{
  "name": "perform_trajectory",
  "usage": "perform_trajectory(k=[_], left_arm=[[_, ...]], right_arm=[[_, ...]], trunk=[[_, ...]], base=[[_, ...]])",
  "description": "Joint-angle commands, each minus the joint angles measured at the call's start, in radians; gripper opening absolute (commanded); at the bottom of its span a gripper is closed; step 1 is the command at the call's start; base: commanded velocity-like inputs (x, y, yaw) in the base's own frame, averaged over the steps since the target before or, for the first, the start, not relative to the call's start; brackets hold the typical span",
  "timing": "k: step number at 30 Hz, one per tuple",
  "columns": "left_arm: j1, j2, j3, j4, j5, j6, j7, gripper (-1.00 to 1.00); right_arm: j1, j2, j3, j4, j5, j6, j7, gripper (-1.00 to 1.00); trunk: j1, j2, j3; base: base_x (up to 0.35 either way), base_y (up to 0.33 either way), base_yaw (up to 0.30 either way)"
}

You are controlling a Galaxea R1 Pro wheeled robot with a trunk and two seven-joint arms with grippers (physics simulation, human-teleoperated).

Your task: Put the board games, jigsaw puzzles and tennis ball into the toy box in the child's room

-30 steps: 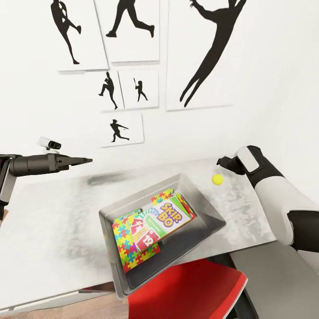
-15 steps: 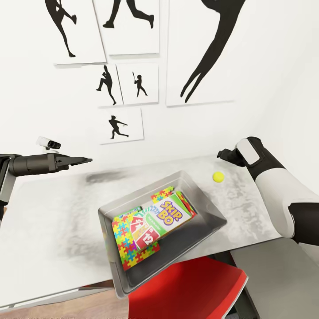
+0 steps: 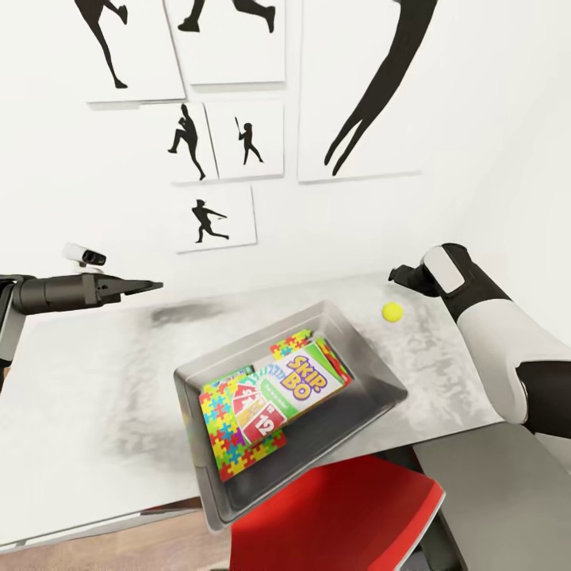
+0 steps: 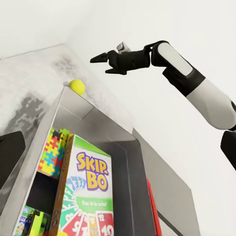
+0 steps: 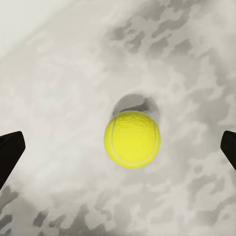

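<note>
Head view: tennis ball (image 3: 391, 312) resting on pale mottled table (image 3: 95, 381), just beyond far right corner of toy box (image 3: 366, 366), apart from its wall. Right gripper (image 3: 394, 276) hanging above and slightly behind ball, pointing down toward table, clear of ball, nothing held. Left gripper (image 3: 151, 284) out over table's far left part, well apart from ball and toy box, fingers spread wide, nothing between them

Inside toy box: white and green Skip-Bo board game (image 3: 289, 388) lying tilted on top, red card art toward near left; jigsaw puzzles (image 3: 218, 432) underneath, bright pieces showing at near left and behind game at far side (image 3: 290, 346). Red chair seat (image 3: 341, 515) below table's near edge. Black silhouette posters (image 3: 216, 216) on white wall behind

Right wrist view: tennis ball (image 5: 132, 139) centred below, on table (image 5: 59, 88) with small dark shadow beside it; dark fingertips (image 5: 10, 152) at both picture edges, spread wide, ball between their lines but untouched

Left wrist view: Skip-Bo board game (image 4: 88, 196) in toy box (image 4: 123, 157), jigsaw puzzles (image 4: 51, 152) beside it, tennis ball (image 4: 76, 87) just past toy box's far corner, right gripper (image 4: 101, 63) above it, jaws parted; dark left fingertips (image 4: 10, 157) at both picture edges, that gripper wide open
</note>
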Motion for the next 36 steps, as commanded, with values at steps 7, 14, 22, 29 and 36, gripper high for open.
perform_trajectory(k=[7, 14, 22, 29, 36], left_arm=[[-0.012, 0.001, 0.001, 0.000, 0.000, 0.011, -0.004, 1.00], [-0.017, 0.002, 0.001, 0.000, 0.000, 0.011, -0.004, 1.00], [-0.029, 0.002, 0.003, 0.000, 0.000, 0.011, -0.004, 1.00], [-0.032, 0.002, 0.003, 0.000, 0.000, 0.011, -0.004, 1.00], [-0.034, 0.002, 0.003, 0.000, 0.001, 0.011, -0.004, 1.00]], right_arm=[[-0.001, -0.002, 0.008, 0.001, -0.011, 0.003, -0.008, 1.00], [0.000, -0.003, 0.009, 0.002, -0.011, 0.000, -0.008, 1.00], [0.000, -0.004, 0.010, 0.002, -0.011, 0.001, -0.007, 1.00], [0.000, -0.003, 0.010, 0.002, -0.011, 0.001, -0.007, 1.00], [-0.002, -0.003, 0.008, -0.004, -0.011, 0.004, -0.007, 1.00]], trunk=[[0.000, -0.002, -0.013], [0.000, -0.002, -0.025], [0.000, -0.002, -0.038], [0.000, -0.002, -0.049], [0.000, -0.002, -0.060]], base=[[0.000, 0.000, 0.000], [0.000, 0.000, 0.000], [0.000, 0.000, 0.000], [0.000, 0.000, 0.000], [0.000, 0.000, 0.000]])
